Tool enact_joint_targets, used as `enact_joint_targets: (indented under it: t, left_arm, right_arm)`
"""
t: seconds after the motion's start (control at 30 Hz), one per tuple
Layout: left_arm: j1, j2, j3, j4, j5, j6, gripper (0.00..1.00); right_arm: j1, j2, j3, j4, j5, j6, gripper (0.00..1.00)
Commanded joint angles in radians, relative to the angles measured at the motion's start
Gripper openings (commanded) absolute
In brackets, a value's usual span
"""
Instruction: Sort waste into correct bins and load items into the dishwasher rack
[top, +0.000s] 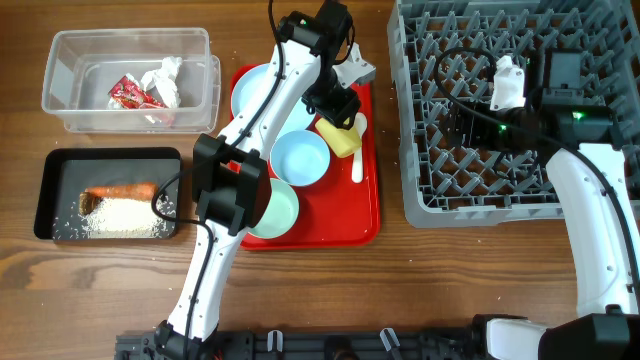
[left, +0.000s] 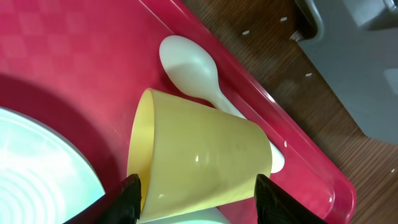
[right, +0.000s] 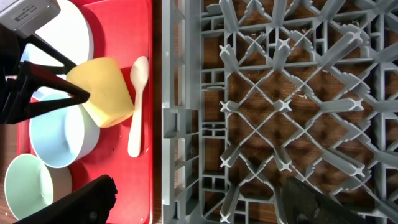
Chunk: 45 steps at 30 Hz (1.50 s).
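Your left end effector (left: 200, 199) is closing on the small yellow cup (left: 199, 155), tipped sideways on the red tray (left: 62, 56) beside the white spoon (left: 186, 62); it looks light, stiff and slick, so grip mid-wall.

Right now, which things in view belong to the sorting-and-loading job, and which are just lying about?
Job: yellow cup, white spoon, blue bowl, green bowl, blue plate, grey rack, clear tub, black tray, wrapper, tissue, rice, carrot.
Lying about: red serving tray, wooden table.
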<state>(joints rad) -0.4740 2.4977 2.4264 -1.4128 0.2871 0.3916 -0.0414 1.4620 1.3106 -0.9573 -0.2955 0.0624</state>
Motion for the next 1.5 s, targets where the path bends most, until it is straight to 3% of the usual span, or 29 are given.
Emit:
enact_joint_targets:
  t: [0.0, 0.13, 0.3, 0.37, 0.6, 0.7, 0.8, 0.93, 0.97, 1.03, 1.1, 1.3, 1.47]
  left_arm:
    - [0.004, 0.025, -0.034, -0.016, 0.033, 0.021, 0.54]
    - [0.004, 0.026, -0.07, -0.021, 0.076, 0.021, 0.43]
    - [0.004, 0.026, -0.071, -0.018, 0.089, 0.017, 0.12]
    - [0.004, 0.026, -0.071, -0.018, 0.092, 0.008, 0.04]
    - [0.004, 0.025, -0.071, -0.02, 0.158, -0.042, 0.04]
    - [0.006, 0.025, -0.071, -0.02, 0.132, -0.121, 0.04]
    - [-0.006, 0.025, -0.071, -0.013, 0.096, -0.124, 0.04]
    - [-0.039, 0.025, -0.071, 0.019, 0.052, -0.123, 0.24]
    - [-0.047, 0.026, -0.071, 0.025, 0.031, -0.124, 0.24]
    - [-0.06, 0.026, -0.071, 0.032, 0.001, -0.124, 0.19]
    - [-0.069, 0.026, -0.071, 0.04, -0.019, -0.124, 0.04]
    - [-0.057, 0.005, -0.066, 0.026, -0.017, -0.218, 0.04]
    - [-0.025, -0.113, -0.055, -0.017, -0.007, -0.251, 0.04]
  right_arm:
    - [-0.001, -0.019, 0.011, -0.001, -0.016, -0.014, 0.88]
    - [-0.001, -0.019, 0.011, -0.001, -0.016, -0.013, 0.88]
    - [-0.001, -0.019, 0.011, -0.001, -0.016, -0.014, 0.88]
    - [-0.001, -0.019, 0.011, -0.001, -0.016, -0.014, 0.88]
    - [-0.001, -0.019, 0.011, 0.0, -0.016, -0.014, 0.88]
    - [-0.001, -0.019, 0.011, 0.0, -0.016, -0.013, 0.88]
    - [-0.001, -0.019, 0.011, 0.003, -0.016, -0.013, 0.88]
    - [-0.001, -0.019, 0.011, 0.003, -0.016, -0.012, 0.88]
    - [-0.001, -0.019, 0.011, 0.003, -0.016, -0.013, 0.88]
    - [-0.001, -0.019, 0.011, 0.002, -0.016, -0.014, 0.88]
    - [-0.001, -0.019, 0.011, 0.002, -0.016, -0.014, 0.88]
    - [-0.001, -0.019, 0.011, 0.003, -0.016, -0.014, 0.88]
    - [-0.001, -0.019, 0.011, 0.013, -0.036, -0.011, 0.89]
